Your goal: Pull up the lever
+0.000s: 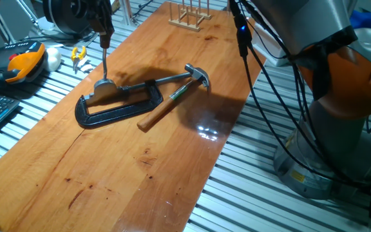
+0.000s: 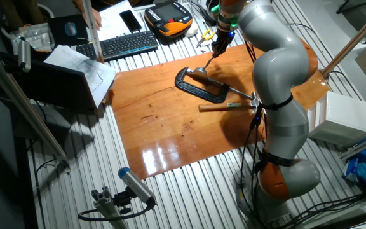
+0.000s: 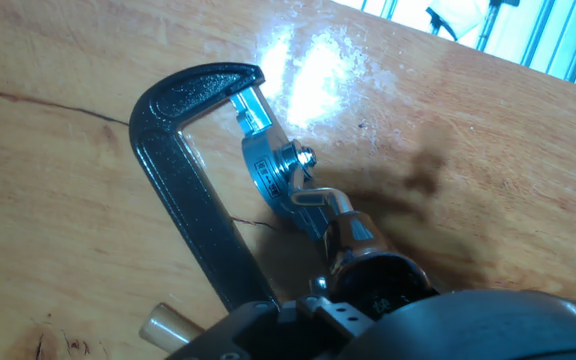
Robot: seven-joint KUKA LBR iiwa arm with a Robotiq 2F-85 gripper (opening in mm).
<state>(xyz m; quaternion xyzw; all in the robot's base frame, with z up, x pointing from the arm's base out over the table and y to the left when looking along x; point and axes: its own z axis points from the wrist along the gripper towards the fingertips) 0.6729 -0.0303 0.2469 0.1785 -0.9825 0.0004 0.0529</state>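
Observation:
The lever [image 1: 104,64] is a thin silver rod that stands nearly upright on its rounded grey base [image 1: 105,86], at the far left of the wooden table. My gripper [image 1: 104,40] comes down from above and is shut on the rod's top end, so the knob is hidden between the fingers. The other fixed view shows the same hold, with the gripper [image 2: 216,49] above the lever [image 2: 207,62]. In the hand view the grey base [image 3: 268,160] and the rod [image 3: 343,228] rise toward the camera, into the dark gripper body [image 3: 373,285].
A black C-clamp [image 1: 118,108] lies around the lever base. A wooden-handled hammer [image 1: 172,96] lies just to its right. A wooden rack [image 1: 189,16] stands at the far end. An orange pendant [image 1: 21,64], yellow pliers [image 1: 78,55] and a keyboard [image 2: 126,44] lie off the table.

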